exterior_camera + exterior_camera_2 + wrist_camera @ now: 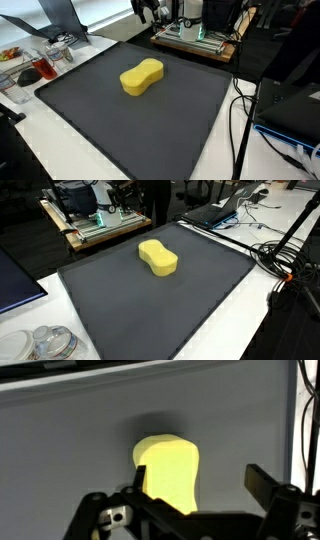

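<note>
One yellow sponge (170, 465) lies on the dark mat (100, 120) beneath wide-apart jaws; soft and light, it could skid or twist if one jaw touches first.

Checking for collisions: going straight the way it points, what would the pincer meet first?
Probably the yellow sponge, which the wrist view shows framed between the open pincer's fingers, lying on the dark mat; depth is unclear.

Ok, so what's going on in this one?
A robot arm is facing a yellow sponge that lies on a dark mat. In the wrist view the jaws stand open and hold nothing, and the sponge lies ahead of them, untouched. Neither exterior view shows the arm over the mat.
</note>
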`<control>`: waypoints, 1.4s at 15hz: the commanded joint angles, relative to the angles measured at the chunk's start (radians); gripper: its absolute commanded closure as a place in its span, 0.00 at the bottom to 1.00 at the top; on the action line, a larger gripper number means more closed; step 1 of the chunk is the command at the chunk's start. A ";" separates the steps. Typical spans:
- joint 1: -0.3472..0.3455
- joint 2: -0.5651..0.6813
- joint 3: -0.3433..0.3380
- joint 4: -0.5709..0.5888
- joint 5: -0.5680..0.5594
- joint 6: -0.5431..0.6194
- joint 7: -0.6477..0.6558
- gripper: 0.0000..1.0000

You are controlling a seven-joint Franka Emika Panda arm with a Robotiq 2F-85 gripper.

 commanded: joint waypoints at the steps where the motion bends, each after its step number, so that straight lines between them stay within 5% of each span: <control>1: 0.082 0.052 0.033 0.012 -0.021 0.081 -0.045 0.00; 9: 0.151 0.317 0.002 0.019 0.113 0.382 -0.332 0.00; 15: 0.076 0.519 0.054 0.077 0.236 0.470 -0.498 0.00; 21: -0.027 0.659 0.129 0.149 0.237 0.465 -0.540 0.00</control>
